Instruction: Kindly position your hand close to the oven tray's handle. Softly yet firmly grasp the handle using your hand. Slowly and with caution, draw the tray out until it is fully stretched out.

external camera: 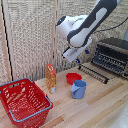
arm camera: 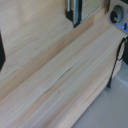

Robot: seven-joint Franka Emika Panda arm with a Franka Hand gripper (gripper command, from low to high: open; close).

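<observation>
The oven [external camera: 113, 54] stands at the exterior view's right, black and silver, with wire bars across its front. In front of it the oven tray [external camera: 95, 71] lies as a dark slatted rack over the wooden table. The handle [external camera: 90, 75] is the thin dark bar along the tray's outer edge. My hand [external camera: 81, 56] hangs above the table to the left of the tray, apart from the handle, open and holding nothing. The wrist view shows bare wood and one dark finger [arm camera: 74, 12]; oven and tray are out of that view.
A red bowl [external camera: 73, 77] and a blue mug [external camera: 78, 89] sit just left of the tray. An orange carton [external camera: 51, 77] stands further left, and a red wire basket [external camera: 22, 102] fills the front left. A dark cable [arm camera: 118, 55] hangs by the table edge.
</observation>
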